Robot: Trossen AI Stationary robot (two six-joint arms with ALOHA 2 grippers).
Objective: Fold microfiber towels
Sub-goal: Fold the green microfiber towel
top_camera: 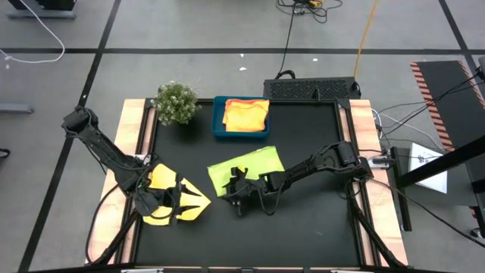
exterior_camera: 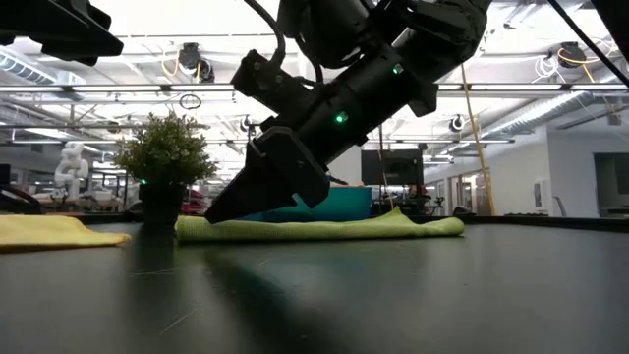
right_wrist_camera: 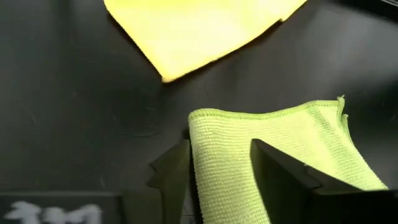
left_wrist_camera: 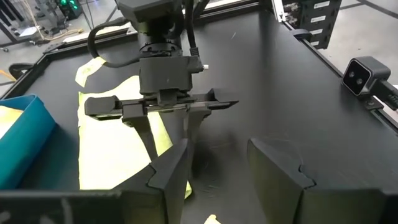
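Observation:
A lime green microfiber towel (top_camera: 246,168) lies folded in a flat strip mid-table. My right gripper (right_wrist_camera: 219,148) is low at its near-left corner (right_wrist_camera: 208,121), open; one finger stands beside the towel's edge and the other over the cloth. A yellow towel (top_camera: 163,205) lies spread out at the left. My left gripper (top_camera: 186,201) hovers above it, open (left_wrist_camera: 217,149), with the towel's tip between its fingers. More yellow and orange towels (top_camera: 246,114) lie in the blue tray (top_camera: 218,121). My right gripper comes at the green towel's near-left corner (right_wrist_camera: 205,124) slanting down from the table's right, its fingers astride the folded edge. The cloth lies flat on the table there. I cannot tell whether either finger touches it.
A small green plant (top_camera: 176,102) stands at the far left, next to the blue tray at the far edge. Wooden rails (top_camera: 136,129) run along the table's left and right sides. Bare black tabletop (top_camera: 303,220) stretches across the near right.

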